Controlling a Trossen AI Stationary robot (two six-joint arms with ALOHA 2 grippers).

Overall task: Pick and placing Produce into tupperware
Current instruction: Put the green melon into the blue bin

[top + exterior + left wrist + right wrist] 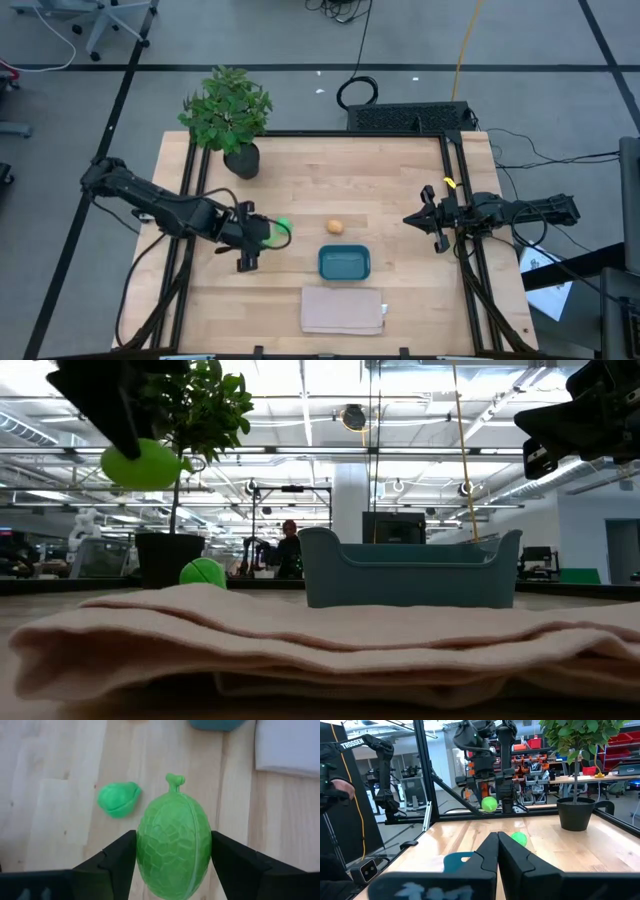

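My left gripper is over the left middle of the table, shut on the lime-green produce, a ribbed oval piece with a short stem. The bright green ball lies on the wood just beside it, also visible in the low view. The orange-tan piece sits farther right. The teal tupperware stands nearer the table's front edge, to the gripper's right. My right gripper waits at the right edge, fingers shut on nothing. My left gripper pinches the lime-green produce across its widest middle, one finger on each flank. The fingers come from above, pointing down. The stem end points away from the wrist. The piece hangs lifted clear of the table.
A beige folded cloth lies in front of the tupperware at the near edge. A potted plant stands at the far left corner. Black frame rails run along both sides. Bare wood stretches between the produce and the right arm.
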